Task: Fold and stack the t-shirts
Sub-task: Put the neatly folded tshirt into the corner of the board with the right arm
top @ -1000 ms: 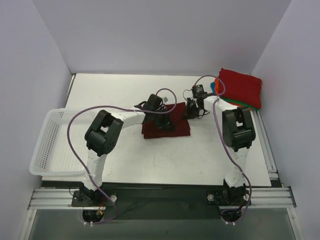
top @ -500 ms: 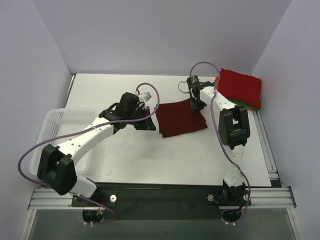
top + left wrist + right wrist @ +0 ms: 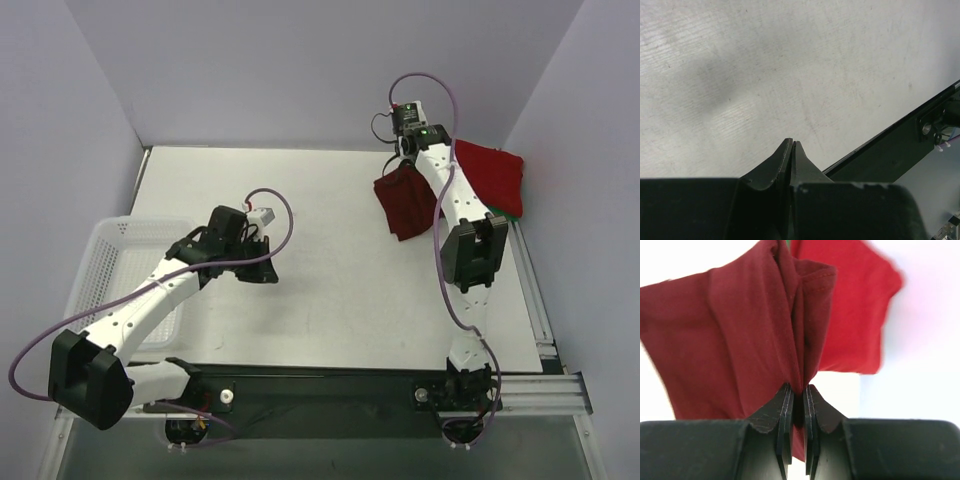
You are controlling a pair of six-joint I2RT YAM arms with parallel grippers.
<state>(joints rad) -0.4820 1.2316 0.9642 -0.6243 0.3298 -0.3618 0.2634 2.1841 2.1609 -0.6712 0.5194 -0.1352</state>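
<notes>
The dark maroon t-shirt (image 3: 404, 204) hangs bunched above the table's back right, and my right gripper (image 3: 411, 166) is shut on its top edge. The right wrist view shows the maroon cloth (image 3: 725, 330) pinched between the fingers of the right gripper (image 3: 797, 389), with the bright red t-shirt (image 3: 850, 310) behind it. That folded red shirt (image 3: 490, 172) tops a stack at the far right, and a green edge (image 3: 511, 212) shows beneath it. My left gripper (image 3: 266, 276) is over bare table left of centre, shut and holding nothing (image 3: 792, 143).
A white mesh basket (image 3: 100, 270) sits at the table's left edge, partly under the left arm. The dark front rail (image 3: 900, 145) runs along the table's near edge, close to the left gripper. Walls enclose the back and both sides.
The right gripper has lifted the maroon shirt off the table and carried it back and right, toward the stack. The left arm has drawn back, to the left and nearer.
</notes>
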